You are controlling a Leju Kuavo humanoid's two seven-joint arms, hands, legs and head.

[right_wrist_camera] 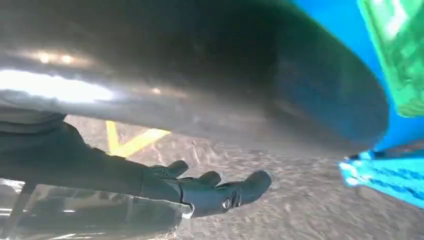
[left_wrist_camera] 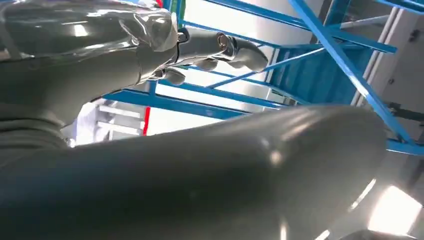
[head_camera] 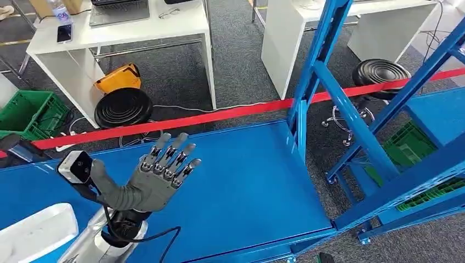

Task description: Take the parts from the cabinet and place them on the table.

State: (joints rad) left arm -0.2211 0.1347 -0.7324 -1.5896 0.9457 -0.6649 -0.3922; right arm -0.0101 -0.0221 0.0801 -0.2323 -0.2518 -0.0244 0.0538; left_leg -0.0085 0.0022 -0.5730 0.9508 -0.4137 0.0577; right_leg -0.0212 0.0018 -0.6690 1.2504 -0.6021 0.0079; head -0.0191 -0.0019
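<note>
Head view: left hand (head_camera: 159, 178) raised above the blue shelf (head_camera: 247, 192), fingers spread, holding nothing. Green crate (head_camera: 408, 148) sits low inside the blue cabinet frame (head_camera: 351, 118); parts inside cannot be made out.

Left wrist view: fingers (left_wrist_camera: 235, 50) extended before blue struts.

Right wrist view: right hand (right_wrist_camera: 210, 192) over grey floor, fingers loosely extended, empty.

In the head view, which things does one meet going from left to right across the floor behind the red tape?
Green crate → yellow bag → black stool → second black stool, right of the blue upright.
</note>
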